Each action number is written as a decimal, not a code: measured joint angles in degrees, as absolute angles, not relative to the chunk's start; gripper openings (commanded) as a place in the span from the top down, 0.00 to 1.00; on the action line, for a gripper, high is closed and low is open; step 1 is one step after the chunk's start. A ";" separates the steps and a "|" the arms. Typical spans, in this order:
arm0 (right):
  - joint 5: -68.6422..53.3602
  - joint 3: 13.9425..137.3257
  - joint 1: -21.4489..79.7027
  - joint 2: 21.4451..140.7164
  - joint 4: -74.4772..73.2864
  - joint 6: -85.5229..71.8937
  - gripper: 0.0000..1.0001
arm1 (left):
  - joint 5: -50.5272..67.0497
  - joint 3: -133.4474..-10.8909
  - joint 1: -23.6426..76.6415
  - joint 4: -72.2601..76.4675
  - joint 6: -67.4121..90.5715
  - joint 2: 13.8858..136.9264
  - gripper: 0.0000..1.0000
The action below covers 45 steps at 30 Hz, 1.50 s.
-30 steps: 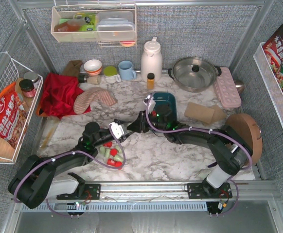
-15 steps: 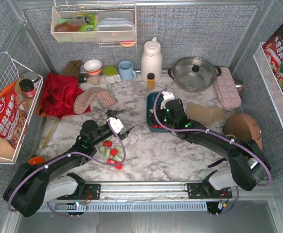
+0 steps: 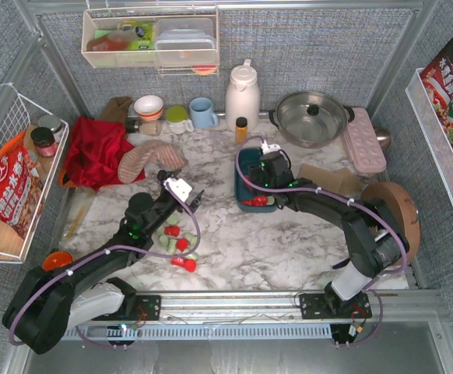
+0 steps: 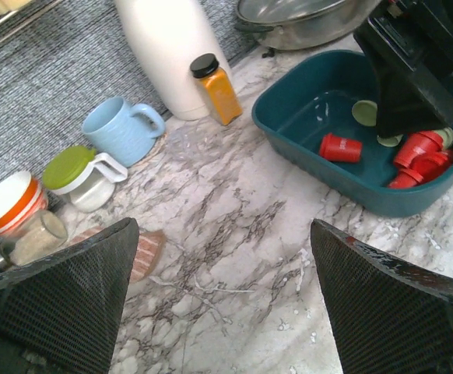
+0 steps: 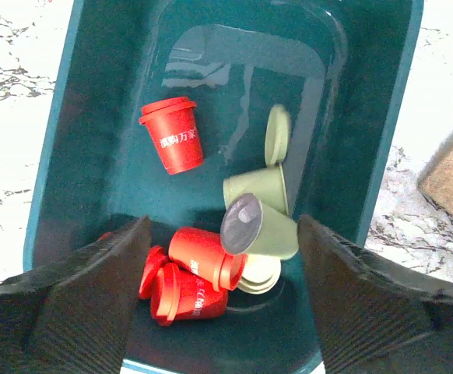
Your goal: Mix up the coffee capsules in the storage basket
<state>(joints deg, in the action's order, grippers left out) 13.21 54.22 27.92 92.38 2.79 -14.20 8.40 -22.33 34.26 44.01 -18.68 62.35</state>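
Closest to the arm bases there's a loose bunch of small red and mint-green tapered coffee capsules (image 3: 177, 245) sitting on the white marble-look table (image 3: 250, 249), just beside the left arm. So I'd say we're mid-transfer, with plenty left to move.

The left gripper (image 4: 222, 230) is a bit beyond that pile, jaws spread as wide as they go, nothing in them. It's pointing past the left side of the dark teal rectangular plastic storage basket (image 4: 304, 101), which sits mid-table and well apart from the pile.

The right gripper (image 5: 222, 226) hangs directly over the middle of the basket, jaws apart and also empty. Below it the reds are clumped in one near corner, the mints are next to them, and one red lies alone further in.

How I'd play it:
- Send the left one for a capsule at the edge of the pile, not the middle, so the fingers don't shove its neighbours.
- Pinch across the tapered body under the rim, since they look like they'd roll.
- Alternate colours and drop mints by the red clump.
- Release low, because the tub is shallow.
- One arm over the basket at a time.
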 measured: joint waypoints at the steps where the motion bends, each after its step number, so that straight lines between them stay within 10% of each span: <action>1: 13.17 54.70 27.88 92.71 2.24 -14.17 0.11 | 7.44 -22.35 34.26 43.99 -18.24 62.11 0.01; 15: 13.23 51.27 27.92 82.24 0.84 -13.39 0.05 | -0.99 -24.14 34.26 41.63 -11.40 60.51 0.01; 29: 11.62 49.95 28.84 79.79 0.64 -13.93 0.01 | -26.02 -41.85 34.24 -8.69 27.35 63.40 0.01; 35: 10.72 49.95 29.26 80.58 0.67 -14.50 0.01 | -26.13 -38.74 34.26 -15.94 33.45 63.59 0.29; 45: 10.02 49.98 29.58 80.84 0.67 -14.52 0.01 | -20.91 -40.45 34.26 -16.88 37.95 75.02 0.34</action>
<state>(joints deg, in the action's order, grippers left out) 10.02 49.98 29.58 80.84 0.67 -14.52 -20.91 -40.45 34.26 -16.88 37.95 75.02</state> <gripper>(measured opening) 0.990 0.665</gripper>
